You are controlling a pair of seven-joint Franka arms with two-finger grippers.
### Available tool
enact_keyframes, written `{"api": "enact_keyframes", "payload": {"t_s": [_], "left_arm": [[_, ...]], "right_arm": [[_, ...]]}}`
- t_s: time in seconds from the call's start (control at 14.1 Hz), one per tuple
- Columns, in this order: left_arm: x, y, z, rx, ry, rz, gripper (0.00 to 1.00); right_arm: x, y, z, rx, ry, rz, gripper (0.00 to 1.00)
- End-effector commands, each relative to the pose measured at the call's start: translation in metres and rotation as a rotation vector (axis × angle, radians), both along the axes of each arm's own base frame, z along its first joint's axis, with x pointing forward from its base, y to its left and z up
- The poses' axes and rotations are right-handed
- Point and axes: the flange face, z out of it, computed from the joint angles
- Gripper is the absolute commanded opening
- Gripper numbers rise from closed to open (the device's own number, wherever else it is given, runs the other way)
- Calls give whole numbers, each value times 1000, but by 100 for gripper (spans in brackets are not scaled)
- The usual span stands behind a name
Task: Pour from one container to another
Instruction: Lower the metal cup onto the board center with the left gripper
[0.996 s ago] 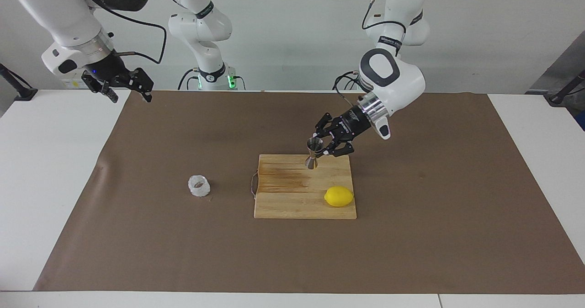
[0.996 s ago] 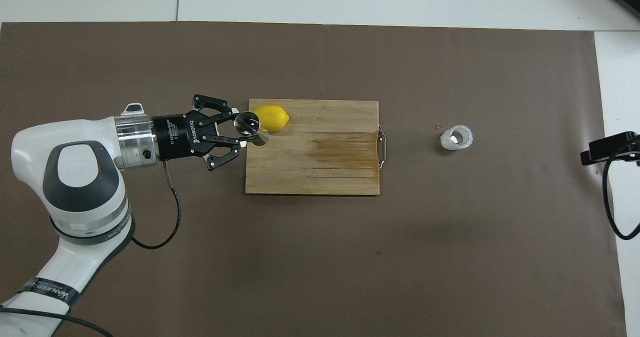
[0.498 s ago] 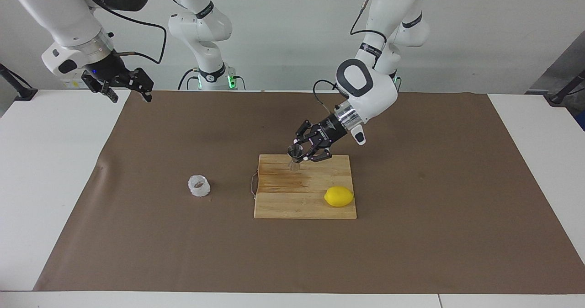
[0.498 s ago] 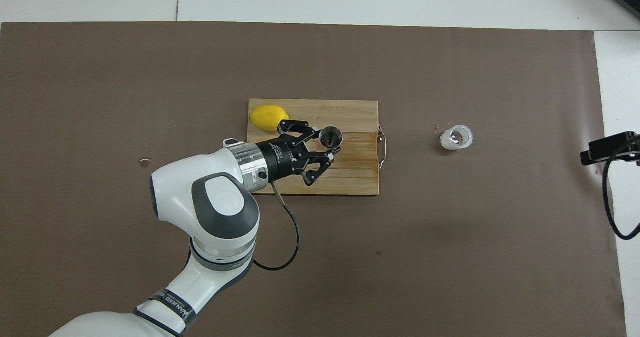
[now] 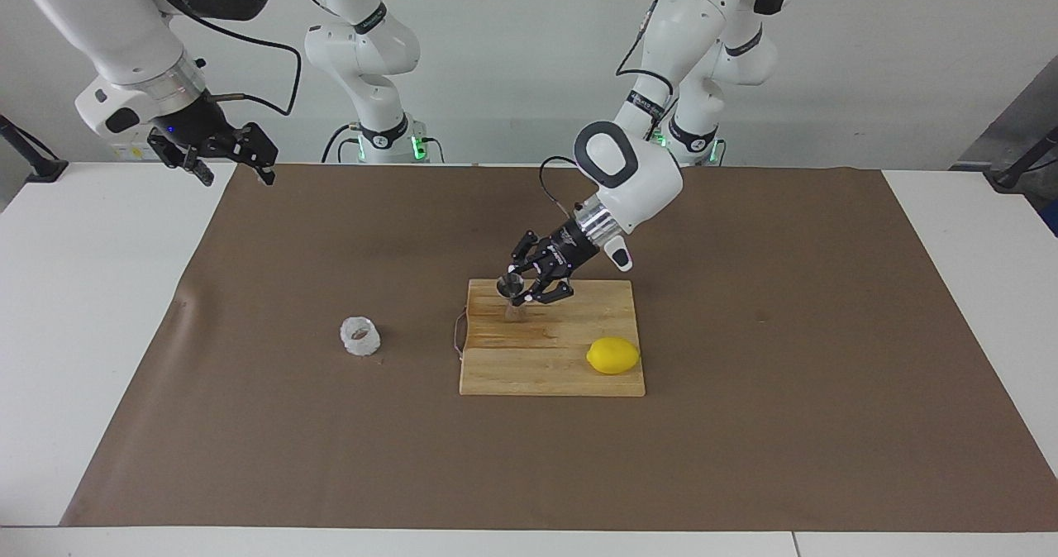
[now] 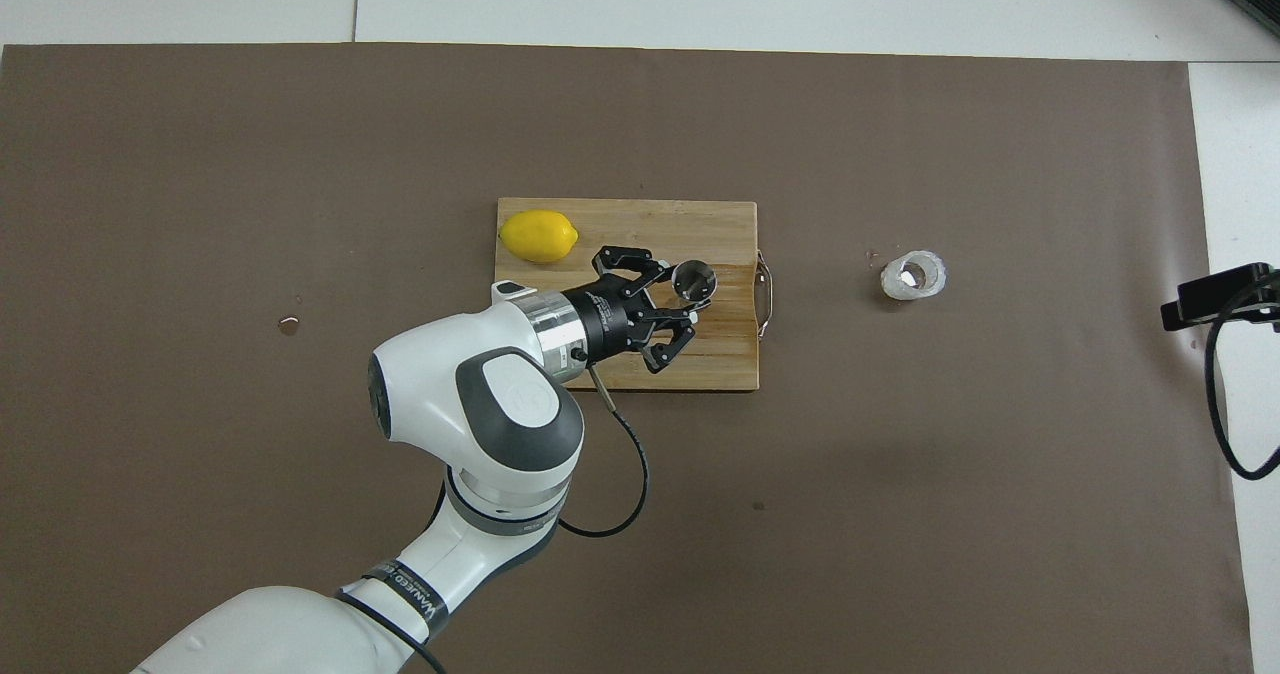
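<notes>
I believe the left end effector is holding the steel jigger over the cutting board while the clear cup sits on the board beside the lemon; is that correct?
Not quite. The clear cup is not on the cutting board; it stands on the brown mat, toward the right arm's end of the table, as the facing view shows. The rest holds: the left end effector holds the steel jigger over the board, where the lemon lies.

Plain white wall (image 5: 512, 53); white table (image 5: 83, 309) under brown mat (image 5: 744, 425).
</notes>
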Motion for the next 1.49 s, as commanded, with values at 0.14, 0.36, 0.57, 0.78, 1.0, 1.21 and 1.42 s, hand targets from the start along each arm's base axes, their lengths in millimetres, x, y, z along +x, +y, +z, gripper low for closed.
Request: {"api": "enact_keyframes", "payload": {"t_s": [0.14,0.36,0.57,0.78,1.0,1.21,1.42], "left_arm": [[2,-3,-12,24,-12,19,0],[2,0,-16,21,1,31,0],[0,1,-18,29,-6,23,0],[2,7,-22,32,-6,29,2],[3,9,-22,30,-7,29,14],[5,14,-25,27,-4,27,31],[5,15,-25,24,-2,26,46]], "right_arm": [[-8,2,1,-9,5,-10,100],[-8,2,1,-9,5,-10,100],[-8,2,1,-9,5,-10,100],[-8,2,1,-9,5,-10,100],[-8,2,1,-9,6,-10,100],[-8,2,1,-9,5,-10,100],[-8,2,1,-9,5,-10,100]]}}
